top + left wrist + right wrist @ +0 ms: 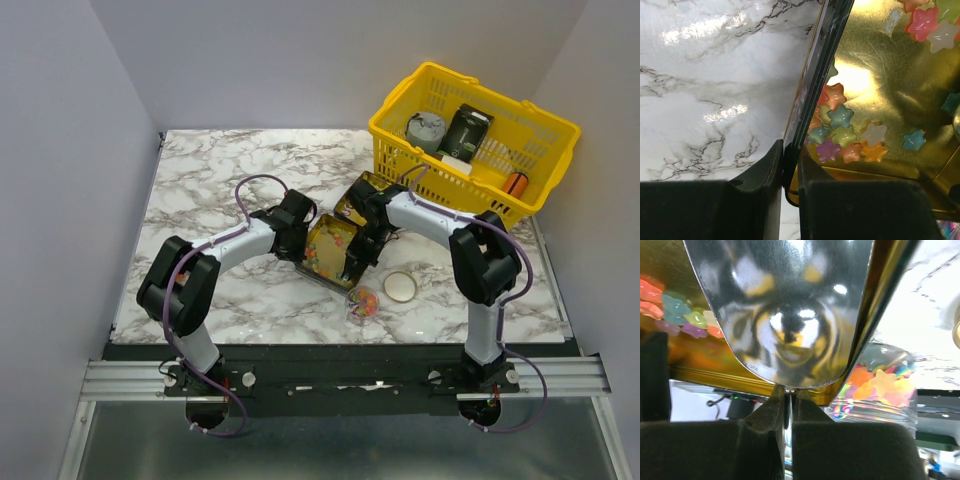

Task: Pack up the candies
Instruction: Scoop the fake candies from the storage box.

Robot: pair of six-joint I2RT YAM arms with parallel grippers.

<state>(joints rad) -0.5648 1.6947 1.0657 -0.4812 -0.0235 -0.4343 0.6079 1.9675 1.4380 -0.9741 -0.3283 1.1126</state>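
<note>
The candies (842, 132) are small star-shaped sweets in pastel colours, lying in an open gold tin (322, 277). My left gripper (791, 154) is shut on the tin's dark side wall (812, 80), at the tin's left edge (300, 240) in the top view. My right gripper (788, 390) is shut on the handle of a shiny metal scoop (790, 315), held over the tin's right side (352, 262). More candies (882, 385) fill a clear jar (362, 302) standing in front of the tin.
The tin's hinged lid (353, 192) stands open behind it. A round jar lid (399, 286) lies right of the jar. A yellow basket (545, 130) with a can, a dark box and an orange cylinder sits at the back right.
</note>
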